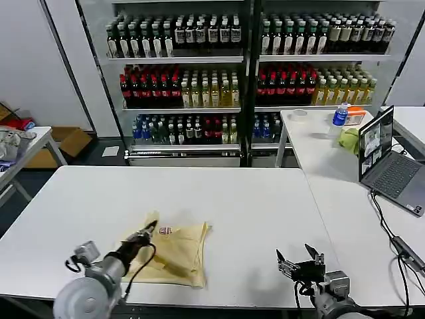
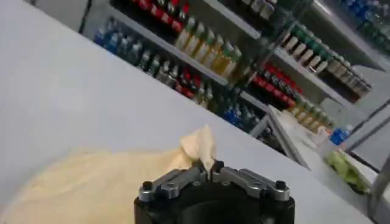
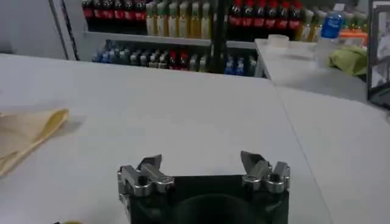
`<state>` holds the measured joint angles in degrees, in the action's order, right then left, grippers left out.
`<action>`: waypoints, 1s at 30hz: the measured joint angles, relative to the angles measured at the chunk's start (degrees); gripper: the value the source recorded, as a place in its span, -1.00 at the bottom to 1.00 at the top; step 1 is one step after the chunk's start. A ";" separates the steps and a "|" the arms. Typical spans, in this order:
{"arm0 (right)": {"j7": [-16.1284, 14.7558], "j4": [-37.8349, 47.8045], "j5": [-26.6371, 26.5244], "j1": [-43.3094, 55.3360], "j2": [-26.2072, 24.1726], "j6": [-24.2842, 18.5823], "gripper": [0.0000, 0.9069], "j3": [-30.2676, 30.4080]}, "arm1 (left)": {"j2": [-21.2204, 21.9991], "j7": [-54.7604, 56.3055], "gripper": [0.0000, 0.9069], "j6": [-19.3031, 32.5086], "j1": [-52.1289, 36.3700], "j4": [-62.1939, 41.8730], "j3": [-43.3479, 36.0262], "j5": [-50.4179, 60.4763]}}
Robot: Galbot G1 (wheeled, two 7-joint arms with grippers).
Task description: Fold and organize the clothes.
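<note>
Head view: nearest the camera, at the lower edge, the left gripper (image 1: 150,230) is seen reaching forward over the white table (image 1: 252,199), its fingers pinched together on the far-left edge of the pale cream-yellow T-shirt (image 1: 174,249). In the left wrist view the left gripper (image 2: 210,172) is closed, with a small peak of the T-shirt (image 2: 91,182) fabric drawn up between the fingertips. The garment is laid partly folded and rumpled on the near-left part of the table, with a small label (image 1: 165,230) at the neck just beside the pinching fingertips. To the right, well apart from the shirt, the right gripper (image 1: 298,256) is held low over bare table, its fingers spread wide and nothing gripped; in the right wrist view the right gripper (image 3: 202,163) is seen open, and a corner of the T-shirt (image 3: 27,131) is seen at the edge of that picture. Farther off on the right, a second white table (image 1: 319,143) is seen bearing an open laptop (image 1: 388,163), a lime-green lump (image 1: 349,139) and a blue-capped bottle (image 1: 340,114). At the back, shelves (image 1: 246,60) stocked with rows of drink bottles (image 1: 179,90) are seen across the room.
</note>
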<state>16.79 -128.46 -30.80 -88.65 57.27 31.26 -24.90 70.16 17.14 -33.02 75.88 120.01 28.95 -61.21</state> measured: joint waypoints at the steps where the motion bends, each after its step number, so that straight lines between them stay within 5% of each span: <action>1: -0.01 0.28 -0.15 0.20 -0.14 -0.03 1.00 0.03 | 0.74 0.13 -0.98 -0.01 -0.36 -0.32 -0.88 0.24; 4: -0.03 0.87 -0.61 0.72 -0.56 -0.12 1.00 0.03 | 2.70 0.28 -0.89 -0.01 -1.39 -1.44 -3.13 1.17; 5: -0.03 0.96 -0.76 0.86 -0.69 -0.13 1.00 0.01 | 3.26 0.34 -0.13 -0.01 -1.70 -1.88 -3.79 1.53; 6: -0.04 1.02 -0.92 1.00 -0.82 -0.15 1.00 0.00 | 3.78 0.38 1.00 -0.01 -1.93 -2.34 -4.43 1.87; 17: -0.10 2.01 -1.43 2.61 -0.60 -0.46 1.00 0.62 | 7.72 0.61 1.00 -0.02 -1.51 -4.14 -7.28 5.93; 30: -0.05 1.63 -1.66 3.22 0.16 -0.31 1.00 0.74 | 5.25 0.88 1.00 -0.01 2.91 1.24 0.36 1.23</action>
<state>16.73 -126.83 -32.46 -85.43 57.42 30.96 -24.16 75.41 18.02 -33.03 78.79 121.25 29.31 -59.98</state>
